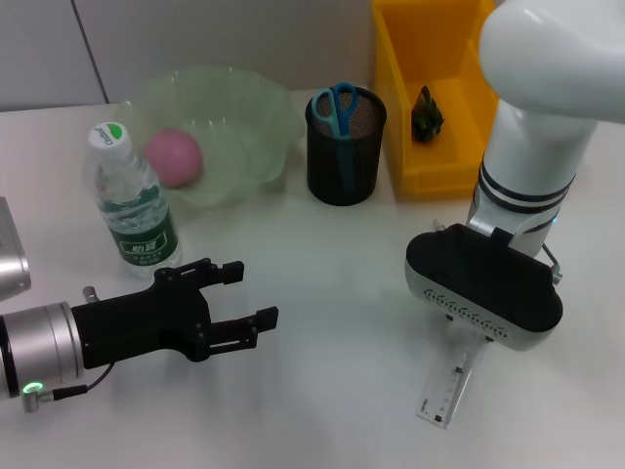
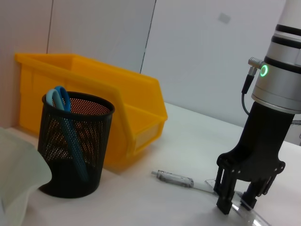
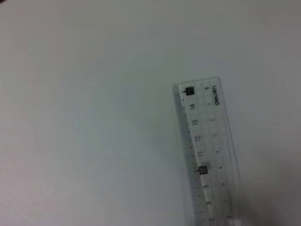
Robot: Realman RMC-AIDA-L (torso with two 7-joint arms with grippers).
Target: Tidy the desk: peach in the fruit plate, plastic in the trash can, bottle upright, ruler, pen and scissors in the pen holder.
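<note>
The pink peach [image 1: 174,156] lies in the pale green fruit plate [image 1: 264,117] at the back left. Just in front of the plate, the bottle [image 1: 132,200] stands upright. Blue scissors [image 1: 337,106] stick out of the black mesh pen holder [image 1: 344,161]. Dark crumpled plastic [image 1: 427,115] rests in the yellow trash can [image 1: 405,88]. The clear ruler [image 1: 447,393] lies flat on the table under my right arm. My right gripper [image 2: 236,205] is open, its fingertips down at the ruler [image 2: 256,215]. A pen [image 2: 175,178] lies close beside it. My left gripper [image 1: 252,291] hovers open at the front left, holding nothing.
The pen holder [image 2: 75,141] and the yellow bin [image 2: 117,113] stand side by side at the back. A grey part of my left arm shows over the table's left side. White tabletop lies between the two arms.
</note>
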